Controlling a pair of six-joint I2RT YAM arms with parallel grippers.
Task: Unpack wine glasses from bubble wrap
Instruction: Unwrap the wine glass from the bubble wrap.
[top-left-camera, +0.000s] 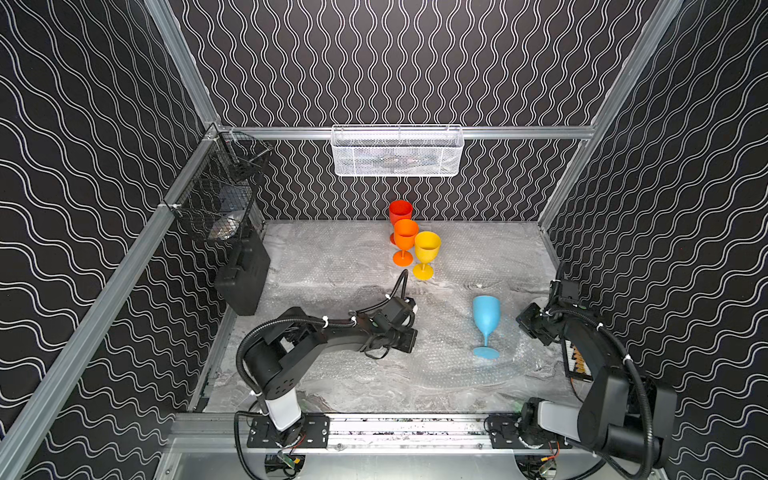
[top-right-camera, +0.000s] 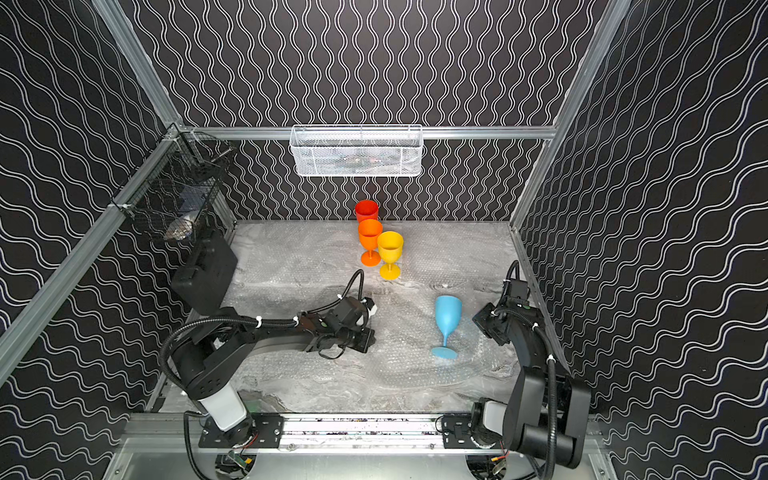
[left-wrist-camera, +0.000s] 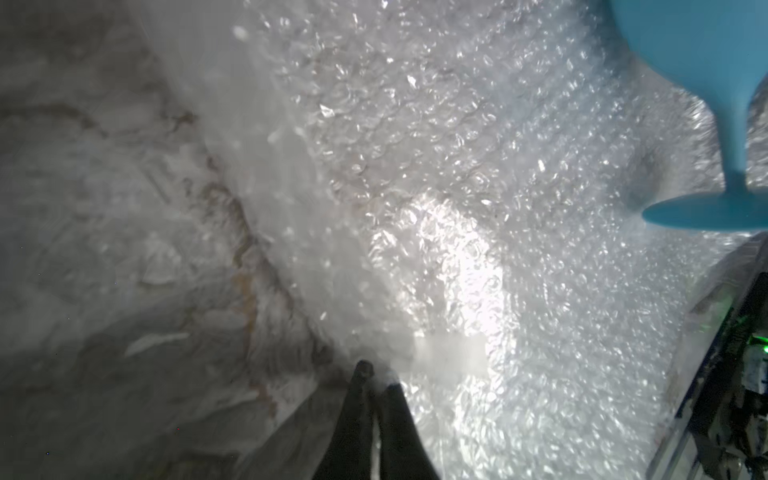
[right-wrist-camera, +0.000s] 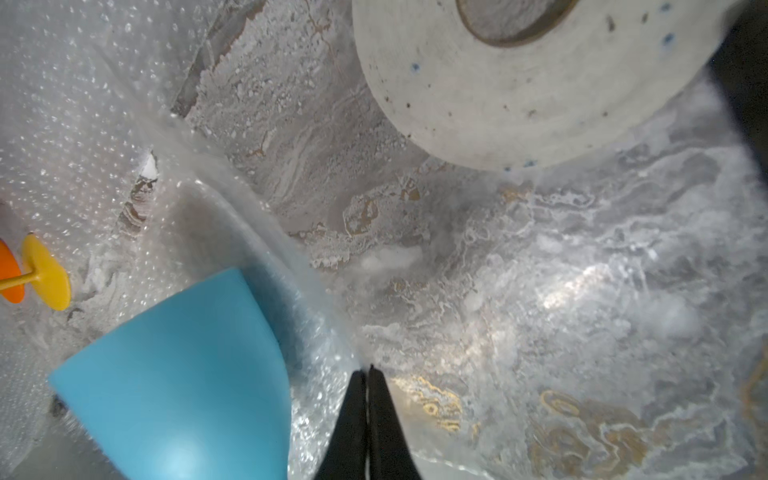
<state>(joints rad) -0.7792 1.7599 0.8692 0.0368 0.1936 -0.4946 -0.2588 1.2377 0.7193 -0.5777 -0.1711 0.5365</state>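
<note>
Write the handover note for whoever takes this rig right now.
Left gripper: shut, pinching the bubble wrap at its edge.
Right gripper: shut at the sheet's other side, apparently pinching too.
Red glass, orange glass, yellow glass: unwrapped, upright, clustered at the back.
Blue glass: unwrapped, lying on the sheet between the grippers.
Done: all four glasses bare.
To do: free the sheet from under the blue glass.

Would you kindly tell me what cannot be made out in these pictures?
Red glass: stem and foot mostly hidden behind the orange glass, both top views.
White basket: contents blurred by its mesh, top views.
Blue glass: only the bowl shows in the right wrist view; the edge cuts the rest.
Right fingers: whether they pinch the bubble wrap; its edge blurs there.
</note>
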